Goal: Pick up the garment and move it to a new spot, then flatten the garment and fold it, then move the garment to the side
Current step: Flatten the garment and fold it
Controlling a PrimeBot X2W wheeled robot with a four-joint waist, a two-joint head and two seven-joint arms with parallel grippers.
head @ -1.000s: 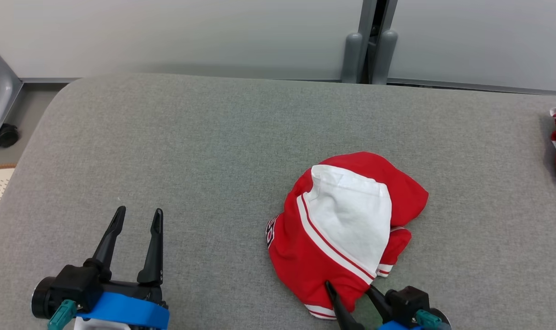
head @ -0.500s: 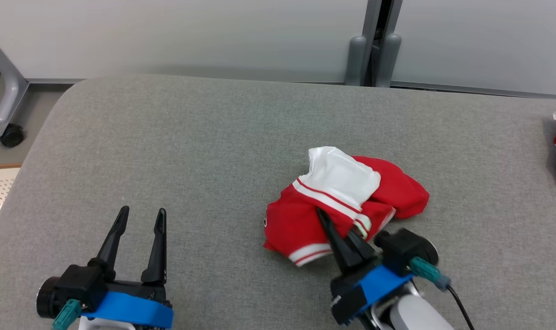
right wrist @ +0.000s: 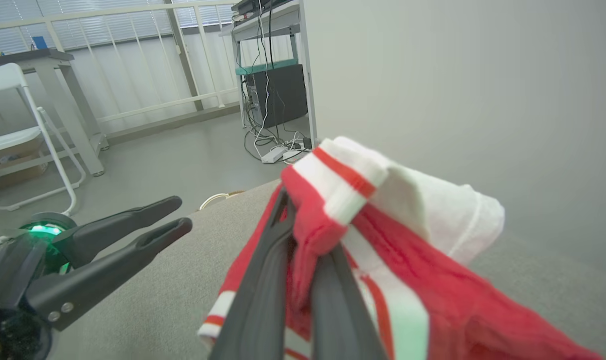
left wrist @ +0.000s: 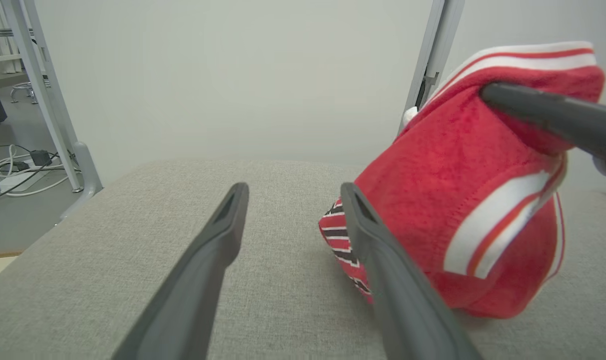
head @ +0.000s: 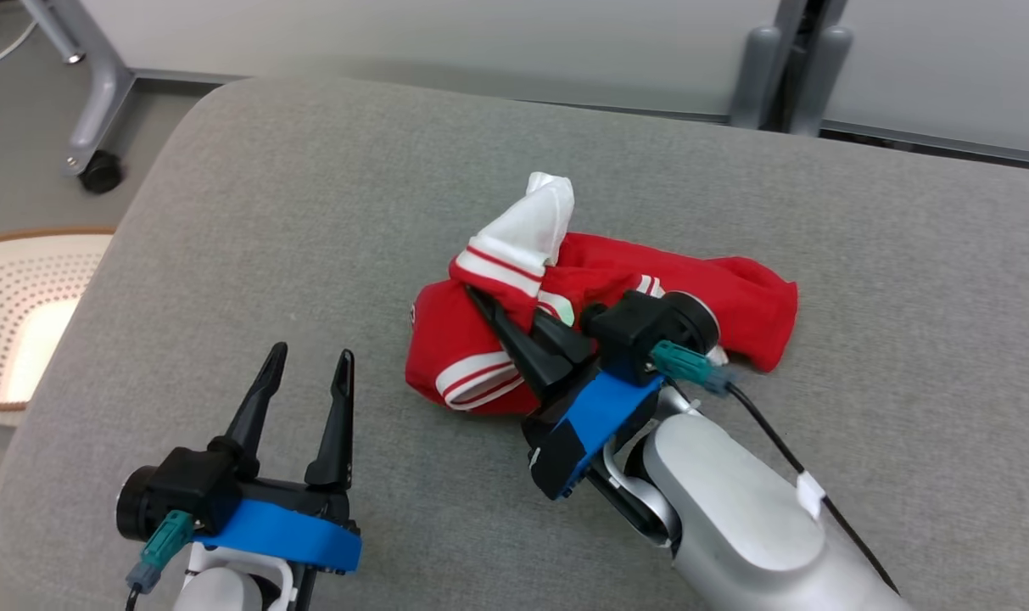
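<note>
Currently, my right fingers [head: 514, 339] are clenched on a bunched fold of the garment [head: 735, 293], at a band of red and white stripes. In the right wrist view the cloth is pinched between the two fingers and spills over both sides. My left fingers [head: 338, 416] stand released and hold nothing, just beside the garment on its left and apart from it. The garment sits near the middle of the bench [head: 310, 212]: the gripped end is raised in a peak, and the far red end lies slack on the surface. Handling, as I judge it: light, soft and wholly limp, with no stiffness to keep a shape, so any part not gripped will hang and drag. The surface looks fleecy rather than slick, so slip risk seems low, but a single pinch gathers several layers at once. Recommended hold points for flattening are the striped bands and seamed edges, one per side. Materials: red brushed knit, a flat white panel, white trim with red lines, and a black-and-white striped patch low on the side facing the left fingers. The bench is grey woven upholstery, padded, with rounded corners.
</note>
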